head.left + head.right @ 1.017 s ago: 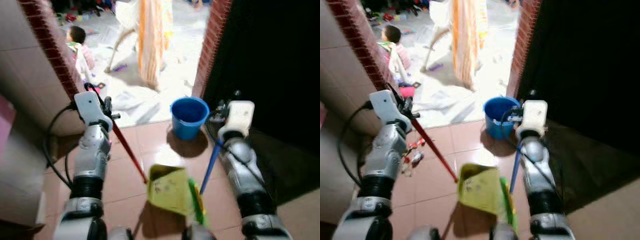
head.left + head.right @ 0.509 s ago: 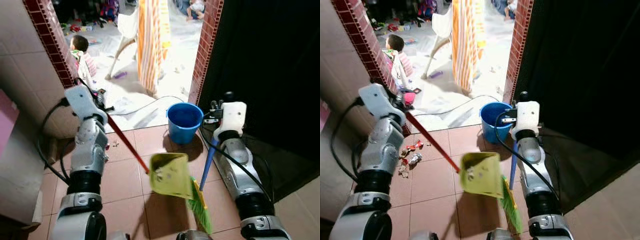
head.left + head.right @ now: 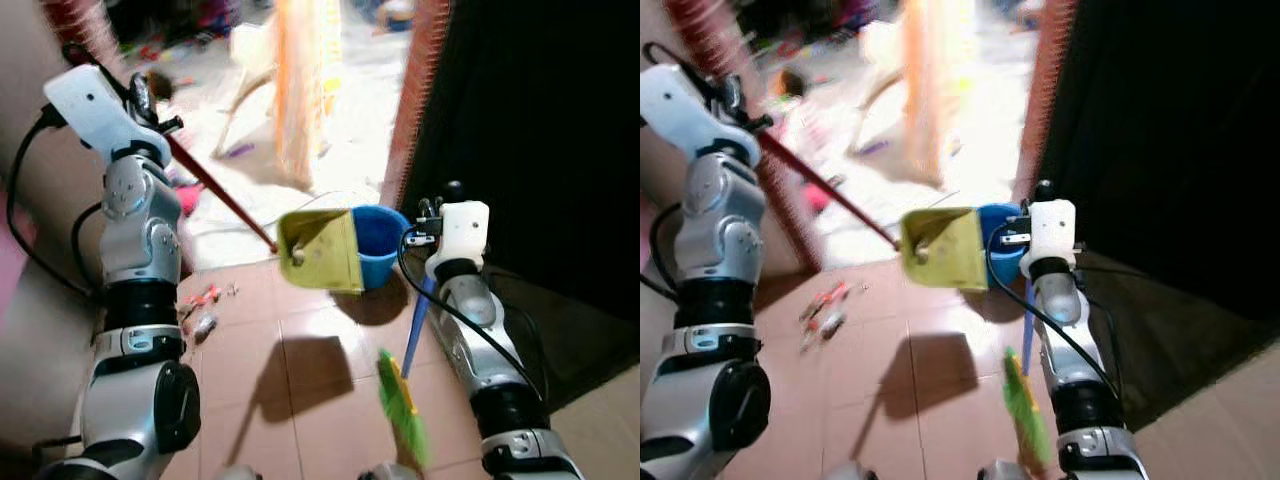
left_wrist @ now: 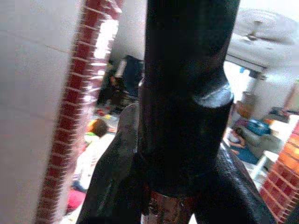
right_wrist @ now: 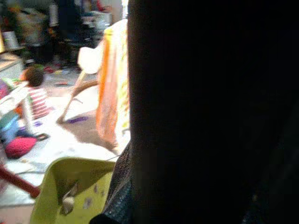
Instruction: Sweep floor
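Note:
My left gripper (image 3: 152, 103) is raised high at the left, shut on the red handle (image 3: 220, 195) of a yellow-green dustpan (image 3: 320, 250). The pan hangs tilted in the air, right beside and partly over the blue bucket (image 3: 383, 240). A few bits of litter lie inside the dustpan (image 5: 74, 191). My right gripper (image 3: 432, 215) is shut on the blue broom handle (image 3: 415, 335), whose green bristles (image 3: 402, 405) rest on the tiles. Between the left fingers (image 4: 117, 168) the dark handle (image 4: 187, 93) runs upward.
Some litter (image 3: 202, 310) lies on the red tiles at the left. A brick doorway (image 3: 412, 90) opens onto a bright room with a chair draped in orange striped cloth (image 3: 300, 80). A child (image 5: 32, 91) sits on that floor. A dark panel (image 3: 540, 130) stands at right.
My left arm has swung the dustpan up and over to the blue bucket. The broom has stayed in place. The view is blurred and has shifted.

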Tool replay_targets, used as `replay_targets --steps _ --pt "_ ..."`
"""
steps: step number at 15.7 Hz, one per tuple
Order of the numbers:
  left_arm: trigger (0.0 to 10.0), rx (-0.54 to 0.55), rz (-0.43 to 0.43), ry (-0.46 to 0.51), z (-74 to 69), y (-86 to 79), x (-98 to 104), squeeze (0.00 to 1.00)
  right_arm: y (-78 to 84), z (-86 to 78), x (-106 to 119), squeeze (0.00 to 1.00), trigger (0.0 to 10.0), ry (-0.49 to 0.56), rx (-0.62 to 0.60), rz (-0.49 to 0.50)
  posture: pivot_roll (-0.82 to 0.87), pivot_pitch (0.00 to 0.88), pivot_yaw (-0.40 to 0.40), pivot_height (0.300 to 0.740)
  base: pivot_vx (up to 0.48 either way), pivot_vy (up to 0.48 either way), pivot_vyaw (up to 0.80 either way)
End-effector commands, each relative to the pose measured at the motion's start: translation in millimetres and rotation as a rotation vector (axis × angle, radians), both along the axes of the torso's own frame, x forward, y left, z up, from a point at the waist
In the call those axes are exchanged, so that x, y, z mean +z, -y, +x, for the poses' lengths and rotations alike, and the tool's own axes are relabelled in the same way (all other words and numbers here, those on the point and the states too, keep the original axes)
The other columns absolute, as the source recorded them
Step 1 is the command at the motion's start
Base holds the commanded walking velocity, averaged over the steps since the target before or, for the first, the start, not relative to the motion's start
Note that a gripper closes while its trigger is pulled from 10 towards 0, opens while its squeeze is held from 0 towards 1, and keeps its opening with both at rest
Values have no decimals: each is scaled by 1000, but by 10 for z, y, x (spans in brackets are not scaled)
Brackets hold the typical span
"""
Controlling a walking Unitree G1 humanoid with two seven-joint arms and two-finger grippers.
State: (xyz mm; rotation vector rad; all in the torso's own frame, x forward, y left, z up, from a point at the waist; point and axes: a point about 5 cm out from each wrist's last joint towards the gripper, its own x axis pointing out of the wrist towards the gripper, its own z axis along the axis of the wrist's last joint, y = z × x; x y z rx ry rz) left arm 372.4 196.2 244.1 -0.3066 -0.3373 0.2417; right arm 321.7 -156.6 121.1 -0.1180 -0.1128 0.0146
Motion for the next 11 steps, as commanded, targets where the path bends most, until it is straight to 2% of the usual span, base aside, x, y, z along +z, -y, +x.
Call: replay_targets --steps 1,8,11 --pt "10000 -29 -13 81 15 85 192 0 0 29 142 0 10000 65 11 -13 -100 0 35 740 469 0 0" --pt "10000 -51 -3 114 37 156 253 0 -41 17 112 0 10000 59 20 -18 -97 0 36 740 468 0 0" --pt "10000 -55 -11 158 41 188 400 0 -45 10 96 0 10000 55 23 -21 -97 0 37 740 465 0 0"
